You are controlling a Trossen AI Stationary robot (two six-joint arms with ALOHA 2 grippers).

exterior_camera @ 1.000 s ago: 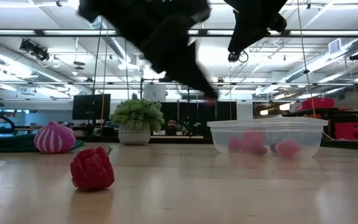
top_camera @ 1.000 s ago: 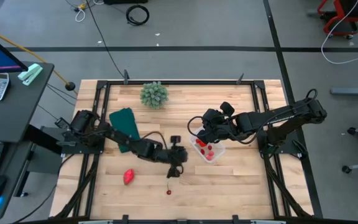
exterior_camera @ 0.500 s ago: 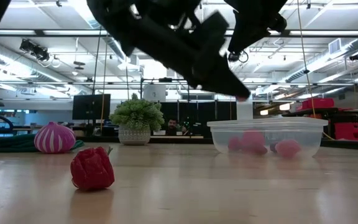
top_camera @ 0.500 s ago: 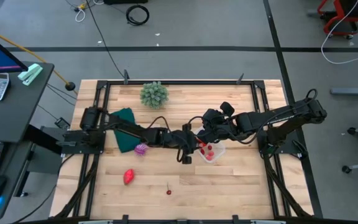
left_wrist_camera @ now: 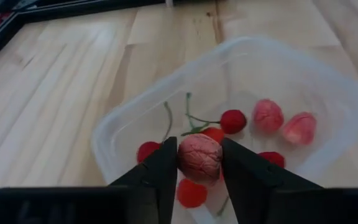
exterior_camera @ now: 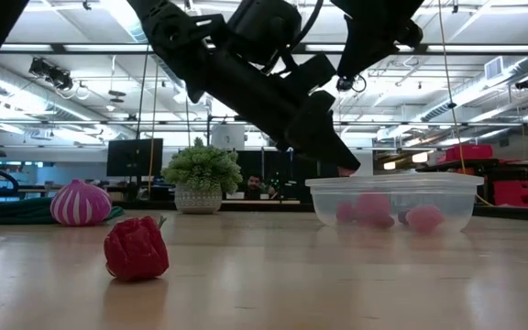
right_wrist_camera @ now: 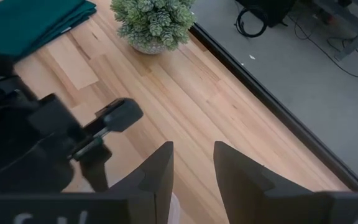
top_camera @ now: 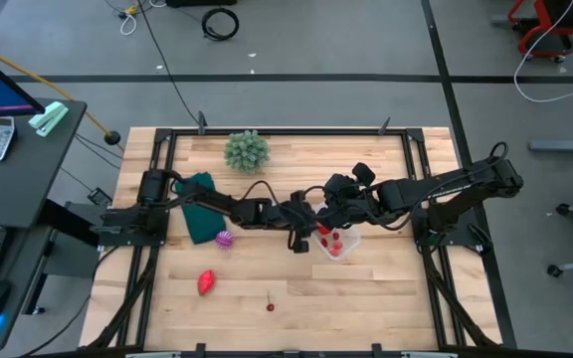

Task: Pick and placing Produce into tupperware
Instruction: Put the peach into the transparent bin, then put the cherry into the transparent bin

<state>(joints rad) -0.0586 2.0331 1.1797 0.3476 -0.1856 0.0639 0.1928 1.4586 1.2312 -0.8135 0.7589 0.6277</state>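
Observation:
The clear tub (top_camera: 338,244) (exterior_camera: 392,197) sits right of the table's middle, with pink and red berries and stemmed cherries inside (left_wrist_camera: 135,112). My left gripper (top_camera: 304,239) (exterior_camera: 342,165) (left_wrist_camera: 199,158) reaches over the tub's left end, shut on a pink berry. My right gripper (top_camera: 326,204) (right_wrist_camera: 193,168) hovers just beyond the tub's far side, open by a narrow gap, with nothing between its fingers. On the table rest a red strawberry (top_camera: 206,282) (exterior_camera: 137,247), a striped purple-pink ball (top_camera: 226,239) (exterior_camera: 80,203) and a tiny red berry (top_camera: 270,306). My left gripper pinches the pink berry (left_wrist_camera: 199,157) by its two sides between the fingers. The fingers slant down from the table's left. The berry is lifted clear, above the tub's inside near its left rim.
A spiky green plant (top_camera: 246,150) (right_wrist_camera: 154,22) stands near the far edge. A dark green folded cloth (top_camera: 199,199) (right_wrist_camera: 30,18) lies on the left under my left arm. Bare wood lies along the near edge. The two grippers are close together at the tub.
My left gripper, shut on the pink berry, has swung from the near middle of the table toward the right and far side, ending over the tub's left end. The arm's move has uncovered the striped ball.

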